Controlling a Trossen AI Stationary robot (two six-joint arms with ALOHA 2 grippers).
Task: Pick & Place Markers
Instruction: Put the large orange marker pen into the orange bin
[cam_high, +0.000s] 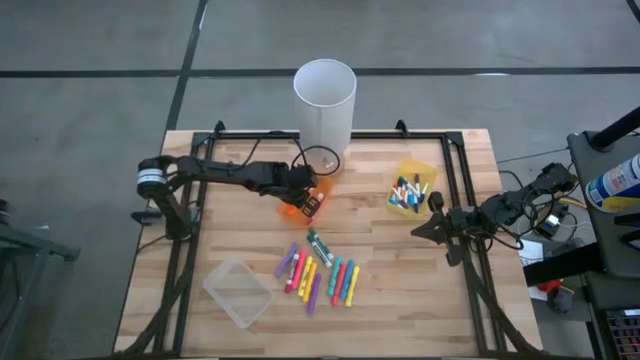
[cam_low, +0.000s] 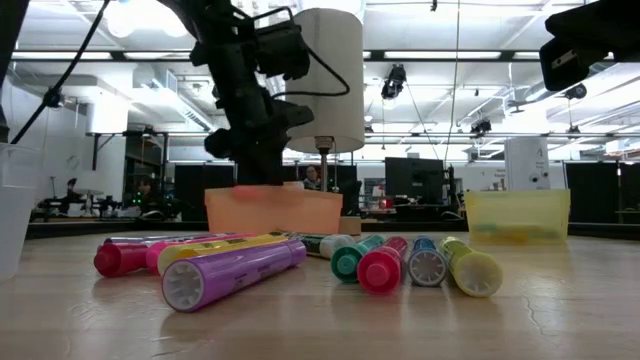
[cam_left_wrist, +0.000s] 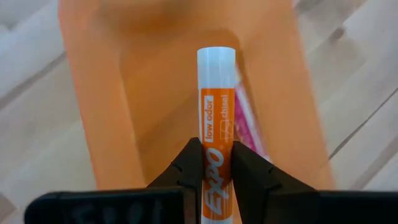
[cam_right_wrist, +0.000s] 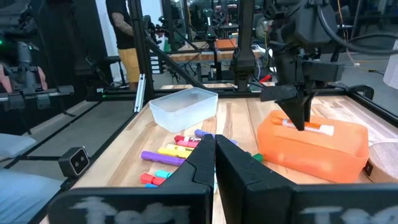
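Orange translucent plastic bin (cam_high: 300, 207) sits just left of centre in the high view, and we find the left gripper (cam_high: 310, 197) directly over it. In the left wrist view its two dark fingers (cam_left_wrist: 189, 171) are clenched on an orange-and-white capped marker (cam_left_wrist: 216, 118), grasped around the printed barrel, with the white end pointing into the bin. We see a pink marker (cam_left_wrist: 249, 124) lying on the bin floor just beside the held one. The right wrist view shows the same gripper (cam_right_wrist: 303, 121) from across the table, fingertips down at the bin's open top, with the held marker (cam_right_wrist: 308, 127) lying roughly level at the rim.

We note the loose pile of capped markers (cam_high: 318, 272) below centre in the high view, fanned on the bare wood: purple, pink, yellow, green, blue and red. In the low view they fill the foreground, a purple one (cam_low: 235, 272) nearest the camera.

Right of centre stands a yellow translucent plastic bin (cam_high: 412, 188) holding several markers. A clear plastic rectangular bin (cam_high: 238, 291) lies at lower left, tilted relative to the table edge. A tall white cylinder (cam_high: 324, 100) stands at the top-centre edge of the light wooden table (cam_high: 400, 290).

We find the right gripper (cam_high: 437, 225) parked at the right side of the table, just below the yellow bin, jaws pressed together on nothing; its wrist view shows the fingers (cam_right_wrist: 199, 165) meeting at the tips.
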